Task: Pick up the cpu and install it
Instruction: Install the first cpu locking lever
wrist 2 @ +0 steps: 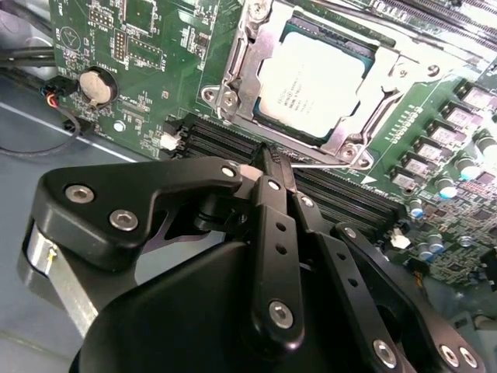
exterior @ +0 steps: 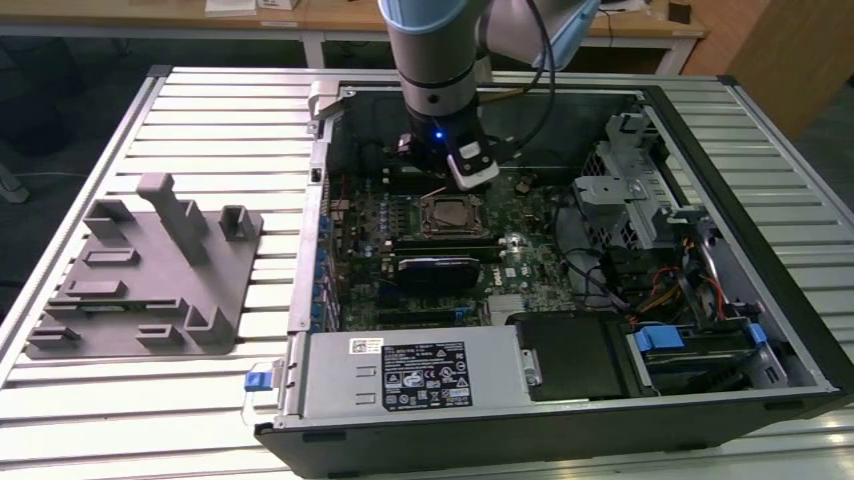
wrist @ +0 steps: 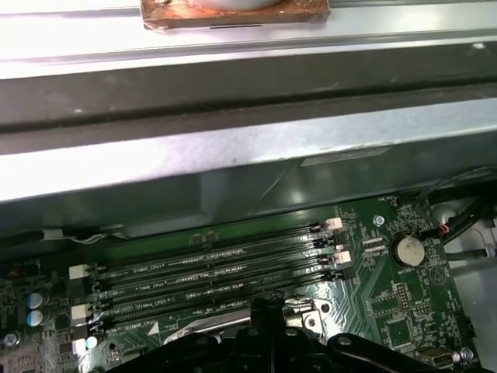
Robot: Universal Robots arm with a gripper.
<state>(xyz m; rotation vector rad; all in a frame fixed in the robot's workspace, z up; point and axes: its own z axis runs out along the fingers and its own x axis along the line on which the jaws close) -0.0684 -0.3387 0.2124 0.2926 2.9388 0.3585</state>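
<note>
One cpu [exterior: 450,212] seated in the motherboard socket [exterior: 424,226] in the exterior view, gripper [exterior: 470,172] hovering just beside. In the second wrist view, cpu [wrist 2: 314,78] under metal frame [wrist 2: 233,97]; fingers [wrist 2: 272,183] pressed together, empty. Probably light, stiff, fragile underneath; best held by opposite edges.

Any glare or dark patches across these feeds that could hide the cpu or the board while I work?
Second wrist view: the cpu lid catches soft glare but stays readable; the black pincer links block the foreground. First wrist view: the case wall reflects brightly, washing out the upper part, while the memory slots are evenly lit. Exterior view: the case interior near the arm is shadowed.
</note>
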